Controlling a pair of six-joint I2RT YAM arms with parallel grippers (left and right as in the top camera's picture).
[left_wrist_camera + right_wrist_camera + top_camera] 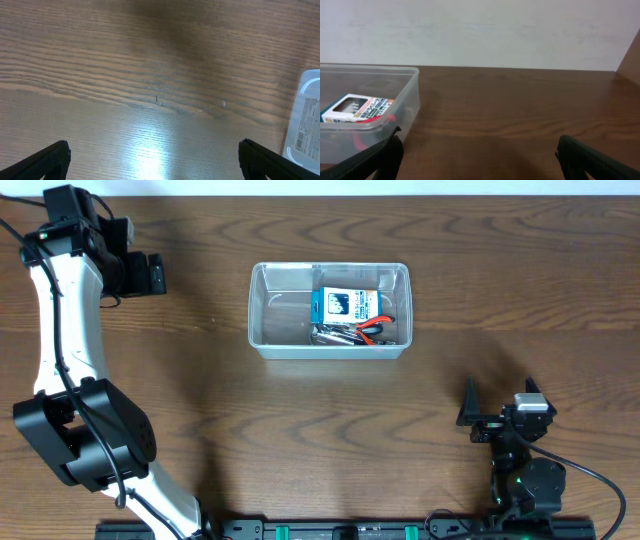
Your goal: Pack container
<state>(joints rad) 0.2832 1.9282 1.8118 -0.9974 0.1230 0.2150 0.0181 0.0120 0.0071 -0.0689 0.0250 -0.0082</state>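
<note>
I am holding my left gripper (154,152) wide and empty at the container's (282,310) nine o'clock, and my right gripper (479,147) wide at four.

My left arm (62,350) climbs from its base, near and well left of the container (275,320), then bends at the wrist toward it. My left gripper (152,274) hangs above the surface (160,75), well left of the container and level with its far rim, jaws spread wide with nothing between them. My right arm (525,480) sits folded low, near and right of the container. My right gripper (500,402) faces level past the container's right end, jaws wide apart and empty.
</note>
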